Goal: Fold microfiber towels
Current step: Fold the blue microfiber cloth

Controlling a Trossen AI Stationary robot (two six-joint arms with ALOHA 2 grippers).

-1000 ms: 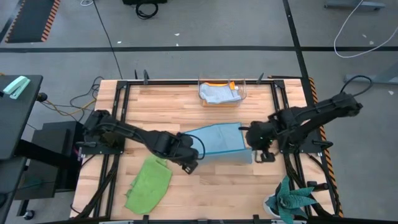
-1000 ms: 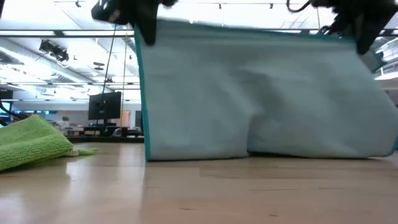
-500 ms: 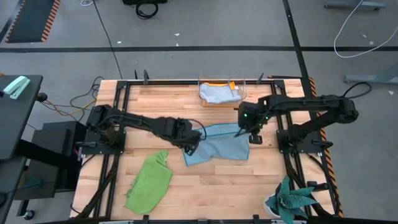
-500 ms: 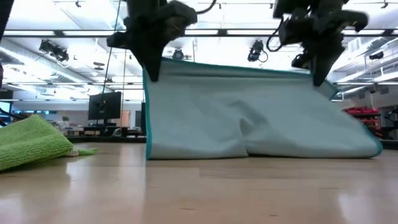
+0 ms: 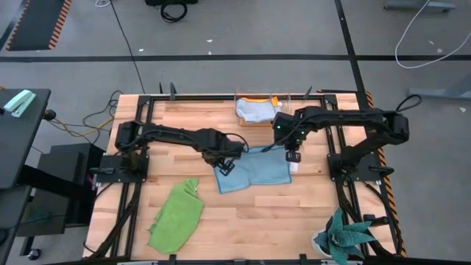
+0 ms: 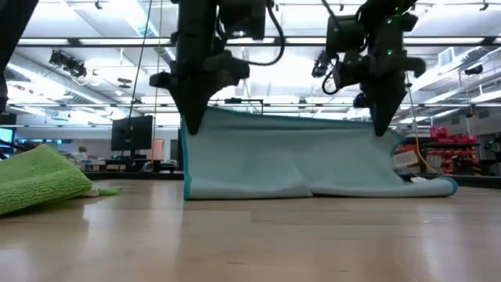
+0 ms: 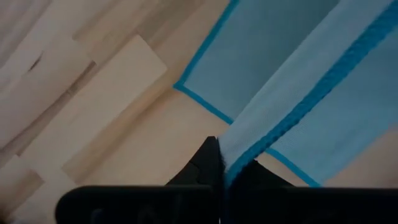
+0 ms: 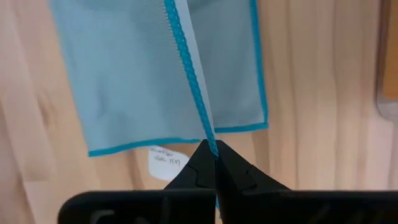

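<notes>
The light blue towel (image 5: 257,171) with a teal hem stands up from the table between my two grippers; its lower part (image 6: 258,186) lies on the wood. My left gripper (image 5: 225,165) is shut on its raised edge at the left end, and my right gripper (image 5: 292,156) at the right end. The lime green towel (image 5: 176,216) lies crumpled near the front left. The grey towel (image 5: 257,111) lies on the orange-yellow one (image 5: 257,99) in the clear box at the far edge. My left gripper pinches the towel's teal-hemmed edge (image 7: 244,144) between its two fingers, at the raised edge's left end (image 6: 188,117). The fingers point down from above. The cloth hangs below them onto the table. My right gripper pinches the teal-hemmed edge (image 8: 209,134) between its two fingers, at the raised edge's right end (image 6: 381,125). The fingers point down from above. The cloth hangs below them, sagging slightly between the two grippers, with a lower layer (image 8: 124,74) flat on the table.
The clear plastic box (image 5: 288,110) stands just beyond the towel at the far edge. A teal spiky-leaved plant (image 5: 344,237) stands at the front right corner. A small white label (image 8: 163,158) lies on the wood by the towel's right side.
Both grippers have gone toward the table's far edge and down, still shut on the towel's raised edge. That edge has dropped from high up to a little above the table, while the towel's lower part has stayed on the wood.
</notes>
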